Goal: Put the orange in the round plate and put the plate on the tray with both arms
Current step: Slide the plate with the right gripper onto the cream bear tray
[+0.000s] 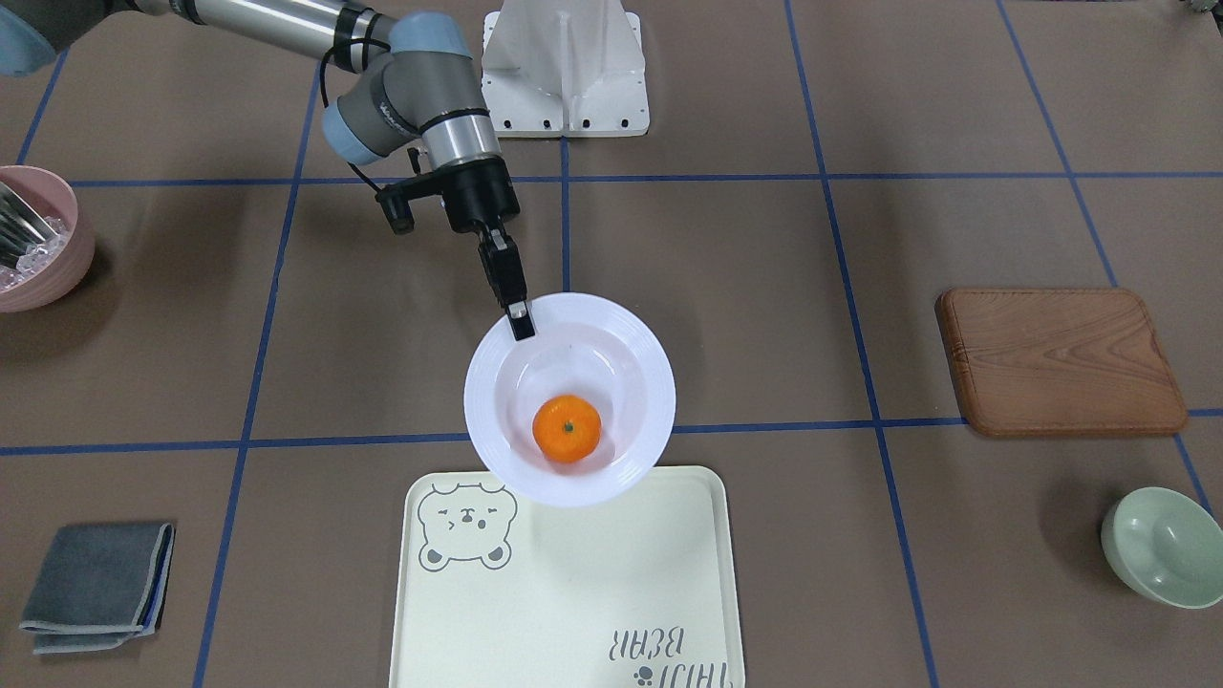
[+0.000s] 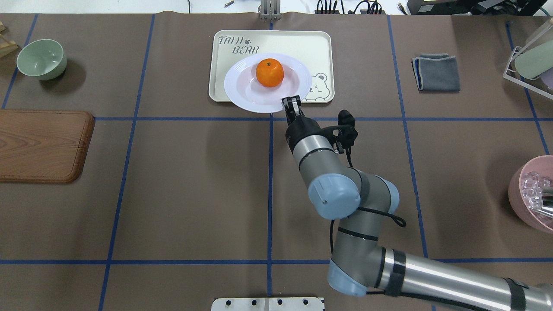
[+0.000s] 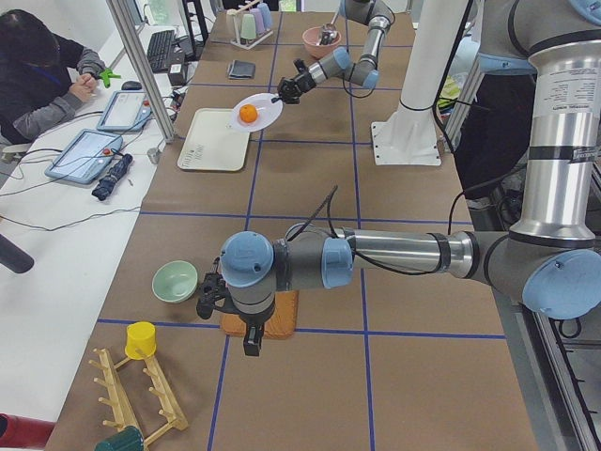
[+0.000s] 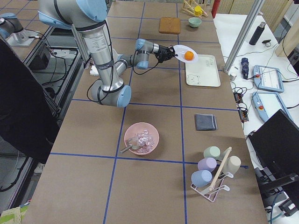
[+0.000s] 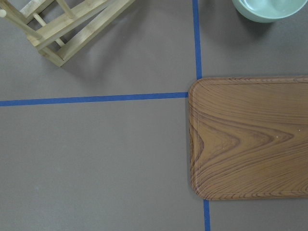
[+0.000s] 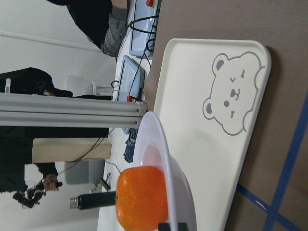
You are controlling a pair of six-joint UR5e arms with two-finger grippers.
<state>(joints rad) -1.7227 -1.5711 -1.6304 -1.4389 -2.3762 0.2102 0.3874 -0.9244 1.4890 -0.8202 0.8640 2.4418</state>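
Note:
The orange (image 1: 567, 429) (image 2: 269, 72) lies in the sunken centre of the white round plate (image 1: 621, 344) (image 2: 242, 86). My right gripper (image 1: 519, 323) (image 2: 293, 103) is shut on the plate's near rim and holds it tilted in the air over the near edge of the cream bear tray (image 1: 573, 592) (image 2: 302, 43). In the right wrist view the orange (image 6: 142, 197) rests against the plate (image 6: 159, 144), with the tray (image 6: 192, 96) beyond. My left gripper (image 3: 252, 343) shows only in the exterior left view, hanging by the wooden board; whether it is open or shut I cannot tell.
A brown wooden board (image 2: 41, 144) (image 5: 250, 139) and a mint-green bowl (image 2: 42, 58) sit on my left. A folded grey cloth (image 2: 436, 72) and a pink bowl (image 2: 531, 194) sit on my right. A wooden rack (image 5: 62, 24) lies near the board. A person (image 3: 42, 66) sits beyond the table.

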